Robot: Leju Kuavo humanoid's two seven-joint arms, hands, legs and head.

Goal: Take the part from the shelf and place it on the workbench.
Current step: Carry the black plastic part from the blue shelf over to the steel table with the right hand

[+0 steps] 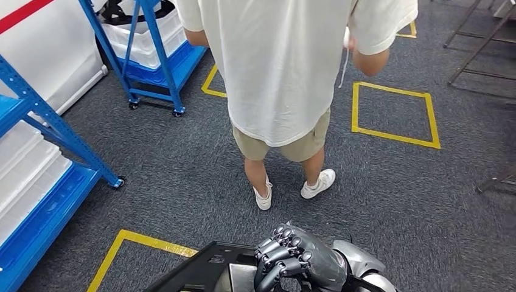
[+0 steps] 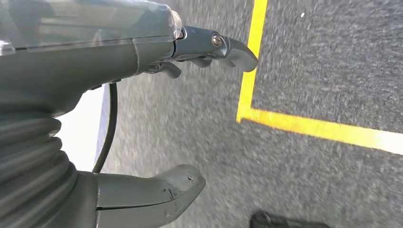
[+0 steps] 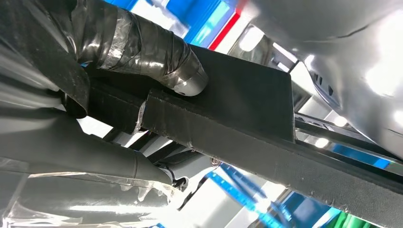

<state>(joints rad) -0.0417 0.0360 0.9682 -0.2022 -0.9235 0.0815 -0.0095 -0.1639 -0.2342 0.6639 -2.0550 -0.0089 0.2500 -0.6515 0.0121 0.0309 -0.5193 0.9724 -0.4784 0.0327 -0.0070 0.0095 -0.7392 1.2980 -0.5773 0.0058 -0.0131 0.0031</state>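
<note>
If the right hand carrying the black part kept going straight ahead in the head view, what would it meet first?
Most likely the person standing directly ahead, with bare grey carpet between. The right hand grips the black part low in the head view; depth is hard to judge.

Grey carpet floor [image 1: 182,176]: yellow tape squares [image 1: 392,112], blue shelves [image 1: 55,182].

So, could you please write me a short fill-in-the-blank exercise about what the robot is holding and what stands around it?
1. The right hand grips a flat ____ part.
2. The squares taped on the carpet are ____.
3. The shelf frames are painted ____.
4. A person in white ____ stands ahead of the robot.

Missing words: black; yellow; blue; shoes
</note>
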